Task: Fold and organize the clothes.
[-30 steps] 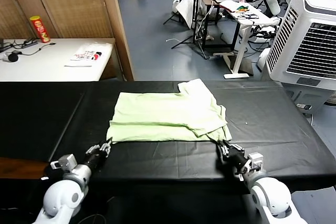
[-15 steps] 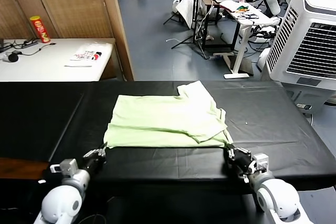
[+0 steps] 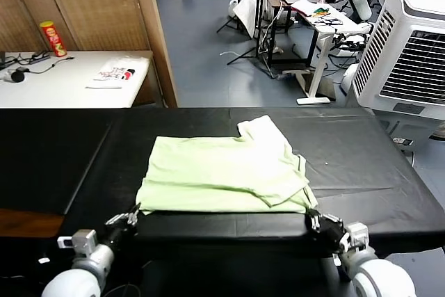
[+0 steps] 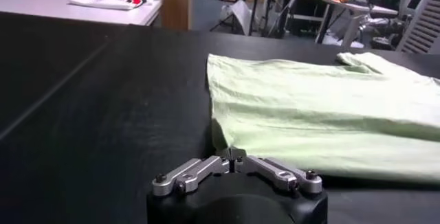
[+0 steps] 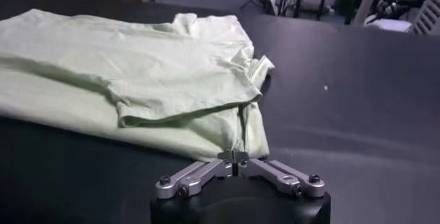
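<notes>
The pale lime-green short-sleeved polo shirt (image 3: 226, 172) lies folded flat on the wide black cloth-covered worktop (image 3: 62, 158), just in front of both tools. It looks thin, soft and light, so I judge it will sag and slide easily on this smooth cover; the best places to hold are the two near corners of its hem.

The left tool (image 4: 234, 165) is at the near left corner, its fingers together and pinching the cloth edge there, as the left wrist view shows. The right tool (image 5: 236, 158) is at the near right corner; its fingertips look together on the hem, but I cannot tell if it really grips.

Beyond the worktop stand a white side table (image 3: 62, 81) and a large white air cooler (image 3: 407, 60).
</notes>
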You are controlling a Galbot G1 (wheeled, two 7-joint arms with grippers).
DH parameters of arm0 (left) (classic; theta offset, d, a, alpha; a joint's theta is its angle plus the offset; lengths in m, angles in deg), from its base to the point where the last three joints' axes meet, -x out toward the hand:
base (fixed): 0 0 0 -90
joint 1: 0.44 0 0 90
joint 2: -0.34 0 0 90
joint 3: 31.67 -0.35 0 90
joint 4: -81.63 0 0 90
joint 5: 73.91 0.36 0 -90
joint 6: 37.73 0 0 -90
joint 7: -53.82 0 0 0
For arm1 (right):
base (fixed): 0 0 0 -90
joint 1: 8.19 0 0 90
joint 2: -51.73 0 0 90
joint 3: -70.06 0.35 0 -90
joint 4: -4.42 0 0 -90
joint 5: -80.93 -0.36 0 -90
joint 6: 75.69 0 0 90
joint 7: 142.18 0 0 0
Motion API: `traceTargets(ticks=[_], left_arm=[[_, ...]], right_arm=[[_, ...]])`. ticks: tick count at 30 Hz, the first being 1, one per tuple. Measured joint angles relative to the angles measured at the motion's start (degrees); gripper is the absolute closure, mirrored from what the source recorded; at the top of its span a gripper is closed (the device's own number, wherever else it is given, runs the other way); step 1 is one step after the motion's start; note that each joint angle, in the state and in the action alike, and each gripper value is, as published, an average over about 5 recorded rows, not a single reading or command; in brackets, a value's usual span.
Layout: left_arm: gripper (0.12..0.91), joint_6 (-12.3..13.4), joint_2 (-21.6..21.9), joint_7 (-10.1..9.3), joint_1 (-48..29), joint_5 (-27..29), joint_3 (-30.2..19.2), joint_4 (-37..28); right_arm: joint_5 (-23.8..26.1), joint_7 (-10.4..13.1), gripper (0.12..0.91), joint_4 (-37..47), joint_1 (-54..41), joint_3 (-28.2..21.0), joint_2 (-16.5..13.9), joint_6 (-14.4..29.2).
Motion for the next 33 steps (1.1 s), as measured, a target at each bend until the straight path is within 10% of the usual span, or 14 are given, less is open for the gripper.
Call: traceTargets(ticks=[8,14,21,33], left_arm=[[0.527,-4.72,-0.57,-2.43,4.43,-0.18,1.29,4.65],[0.261,-9.39,0.13,-4.49,4.61,-4.73,3.37,7.94],[0.233,-12.60,4.44,-7.85,-8.05,-13.25,2.71,3.94],[0.232,-14.37,9.06,-6.46,-40.99,-19.31,-11.61,-20.42]], right_arm=[[-3.93,1.13,0.255,-5.43,1.92,2.86,-1.40,-0.69],[-7.34,4.18,0.228,-3.42,-6.11,2.72,-3.44,0.06],[-8.81,7.06,0.227,9.08,-26.12,-5.00,-5.65,0.05],[-7.00,6.68,0.227,43.73,-59.72,-22.93,0.69,1.75]])
